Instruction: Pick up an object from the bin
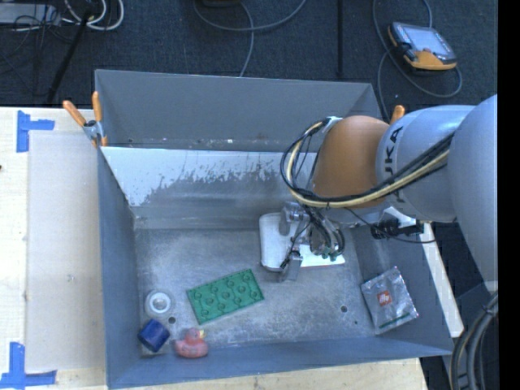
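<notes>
Here, the pincer [284, 269] is hanging just beside the upper right corner of the green studded plate [226, 296], low over the bin's [195, 246] scuffed, white-dusted floor. Whether it is clenched or released, I cannot tell. Left of the plate, a blue block [153, 334] and a pink toy [192, 344] are lying. Beyond the bin, dark carpet [268, 47] is showing.

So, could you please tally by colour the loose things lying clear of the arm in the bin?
Green: 1, flat studded plastic plate
White: 1, small round ring
Blue: 1, small block
Pink: 1, small rounded toy
Clear: 1, crumpled plastic bag
Total: 5
</notes>
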Available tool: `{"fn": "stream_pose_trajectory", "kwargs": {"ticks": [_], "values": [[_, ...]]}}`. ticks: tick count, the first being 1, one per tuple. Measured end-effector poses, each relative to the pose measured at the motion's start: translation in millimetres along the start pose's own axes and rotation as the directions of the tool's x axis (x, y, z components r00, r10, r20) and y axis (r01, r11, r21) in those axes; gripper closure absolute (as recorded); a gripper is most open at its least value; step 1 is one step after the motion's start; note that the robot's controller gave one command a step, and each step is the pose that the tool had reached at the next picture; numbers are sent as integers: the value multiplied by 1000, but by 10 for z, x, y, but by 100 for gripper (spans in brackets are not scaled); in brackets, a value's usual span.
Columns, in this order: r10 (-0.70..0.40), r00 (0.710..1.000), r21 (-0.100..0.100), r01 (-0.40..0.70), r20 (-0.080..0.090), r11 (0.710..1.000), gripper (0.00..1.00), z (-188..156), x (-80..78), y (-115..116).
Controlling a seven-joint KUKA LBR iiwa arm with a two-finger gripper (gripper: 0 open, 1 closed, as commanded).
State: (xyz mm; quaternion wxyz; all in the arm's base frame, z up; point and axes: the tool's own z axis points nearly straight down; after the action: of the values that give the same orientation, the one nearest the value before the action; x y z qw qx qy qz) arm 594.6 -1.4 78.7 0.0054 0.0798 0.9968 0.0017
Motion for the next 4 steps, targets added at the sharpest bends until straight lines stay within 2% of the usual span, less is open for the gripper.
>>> {"fn": "stream_pose_trajectory", "kwargs": {"ticks": [1, 2, 4], "values": [[-2, 1000, 1, 2, -27, 1000, 100, -7, 50, 11], [-6, 1000, 3, 6, -5, 1000, 100, -451, 31, 18], [-9, 1000, 3, 9, -8, 1000, 100, -981, 9, 21]]}}
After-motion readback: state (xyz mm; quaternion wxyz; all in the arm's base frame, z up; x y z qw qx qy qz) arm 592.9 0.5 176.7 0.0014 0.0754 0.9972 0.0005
